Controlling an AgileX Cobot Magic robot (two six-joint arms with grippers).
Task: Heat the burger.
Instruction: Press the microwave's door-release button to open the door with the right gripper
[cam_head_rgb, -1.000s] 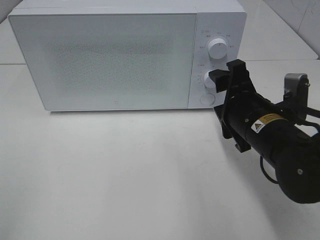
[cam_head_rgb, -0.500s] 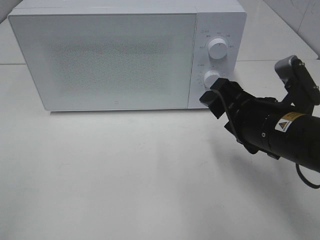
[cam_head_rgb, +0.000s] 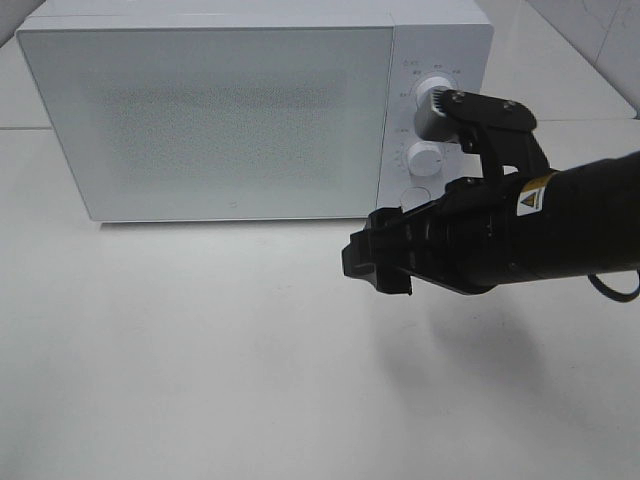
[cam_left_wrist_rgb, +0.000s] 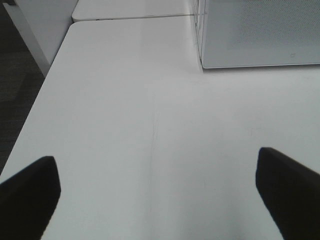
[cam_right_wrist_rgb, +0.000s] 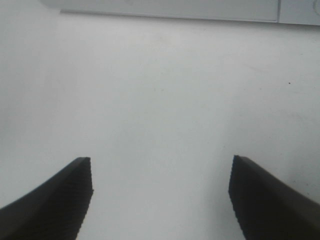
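Burger not visible in any view, so its place relative to either claw cannot be told. White microwave (cam_head_rgb: 210, 120) sits on white tabletop (cam_head_rgb: 200, 350), door (cam_head_rgb: 205, 115) shut, its speckled front shows nothing behind it. Control panel on the microwave's 3 o'clock side: upper dial (cam_head_rgb: 432, 97), lower dial (cam_head_rgb: 424, 158), round button (cam_head_rgb: 418, 197) below them. Right claw (cam_head_rgb: 372, 262) hangs above the tabletop in front of the microwave, at about 5 o'clock from the door's lower corner and 7 o'clock from the round button, near the microwave but not touching it, tips pointing toward 9 o'clock in the exterior view. The black arm runs off toward 3 o'clock and its wrist bracket overlaps the upper dial's edge in that view. In the right wrist view the right claw (cam_right_wrist_rgb: 161, 165) stands wide, two dark ribbed fingers (cam_right_wrist_rgb: 60, 200) well apart, only bare tabletop between them, the microwave's bottom edge (cam_right_wrist_rgb: 165, 10) ahead. Left claw (cam_left_wrist_rgb: 155, 160) is out of the exterior view; its wrist view shows it spread wide, nothing held, bare tabletop between the fingers (cam_left_wrist_rgb: 30, 190), the microwave's front corner (cam_left_wrist_rgb: 260, 35) ahead and well apart.
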